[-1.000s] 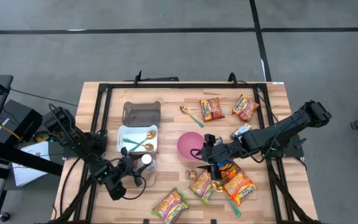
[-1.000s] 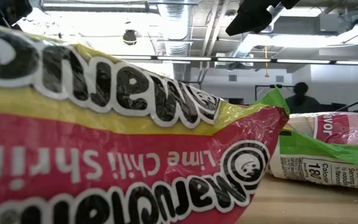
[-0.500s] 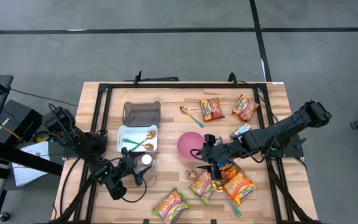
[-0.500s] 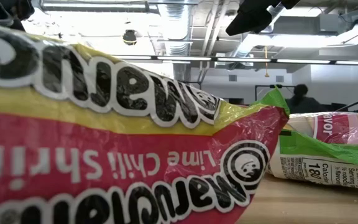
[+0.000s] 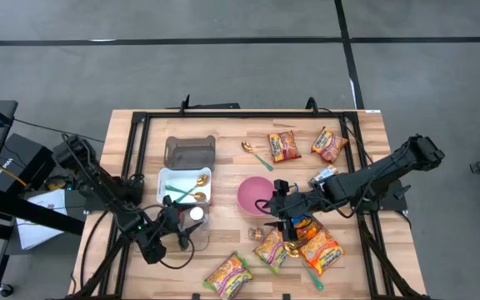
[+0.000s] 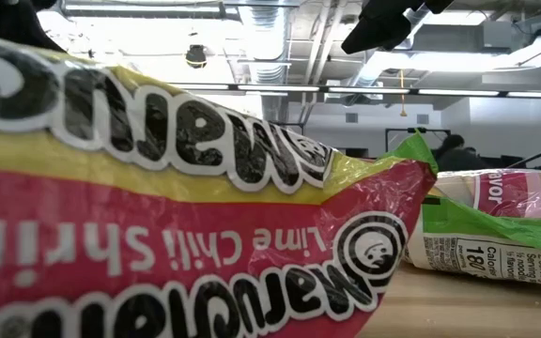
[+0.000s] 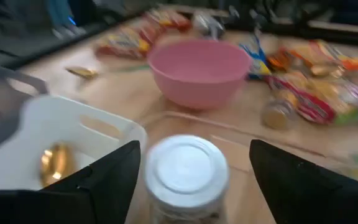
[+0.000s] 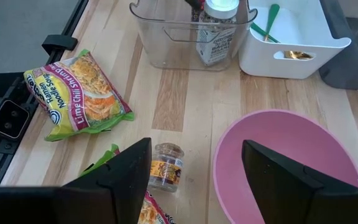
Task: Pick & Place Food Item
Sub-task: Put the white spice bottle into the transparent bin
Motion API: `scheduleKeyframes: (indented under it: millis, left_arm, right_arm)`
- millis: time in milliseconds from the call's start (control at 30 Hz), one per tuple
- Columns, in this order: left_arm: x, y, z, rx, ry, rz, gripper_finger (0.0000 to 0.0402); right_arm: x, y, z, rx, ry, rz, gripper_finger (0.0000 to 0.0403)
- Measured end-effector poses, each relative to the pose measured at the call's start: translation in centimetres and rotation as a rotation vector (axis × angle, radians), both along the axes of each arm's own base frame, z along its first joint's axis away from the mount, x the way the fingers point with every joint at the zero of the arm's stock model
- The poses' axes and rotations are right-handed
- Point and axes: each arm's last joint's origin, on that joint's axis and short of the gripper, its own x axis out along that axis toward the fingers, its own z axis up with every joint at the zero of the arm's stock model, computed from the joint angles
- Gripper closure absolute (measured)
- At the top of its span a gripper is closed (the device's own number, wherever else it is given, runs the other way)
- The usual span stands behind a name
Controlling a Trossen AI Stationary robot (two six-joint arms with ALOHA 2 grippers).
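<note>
Left hand (image 7: pixel 191 180) is sitting w/ fingers spread wide on either side of the white-lidded jar (image 7: pixel 185 171), not gripping it. The jar is standing upright inside the clear bin (image 8: pixel 191 37), just beside the white tray (image 8: pixel 291 43) w/ a gold spoon in it. So that food item looks placed and let go; the left arm's part seems about done, only backing off is left.

Right hand (image 5: pixel 280 200) is hovering by the pink bowl (image 5: pixel 255 196), fingers partly apart, holding nothing. A small spice jar (image 8: pixel 165 167) is lying on the surface between the bowl and the noodle packs (image 5: pixel 302 242). It & several packs are lying loose outside any container, so prob. a good part of the job is remaining.
</note>
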Motion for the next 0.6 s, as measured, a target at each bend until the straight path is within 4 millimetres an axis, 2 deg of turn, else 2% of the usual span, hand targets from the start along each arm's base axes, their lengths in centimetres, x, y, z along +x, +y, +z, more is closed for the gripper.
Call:
scheduleKeyframes:
  millis: [133, 300, 433, 600]
  left_arm:
    - [1.0, 1.4, 1.6, -0.044, 0.053, -0.040, 0.0107]
    - [2.5, 4.3, 6.0, -0.138, 0.080, -0.142, 0.0108]
    - [2.9, 6.5, 8.5, -0.234, 0.179, -0.202, 0.0108]
    - [4.3, 7.1, 11.0, -0.293, 0.325, -0.284, 0.0115]
  right_arm:
    - [0.0, 0.0, 0.0, 0.000, 0.000, 0.000, 0.0159]
    - [0.0, 0.0, 0.0, 0.001, 0.003, 0.002, 0.0159]
    - [-0.1, 0.0, -0.1, 0.012, 0.016, 0.018, 0.0159]
    - [-0.2, 0.0, -0.2, 0.008, 0.029, 0.019, 0.0159]
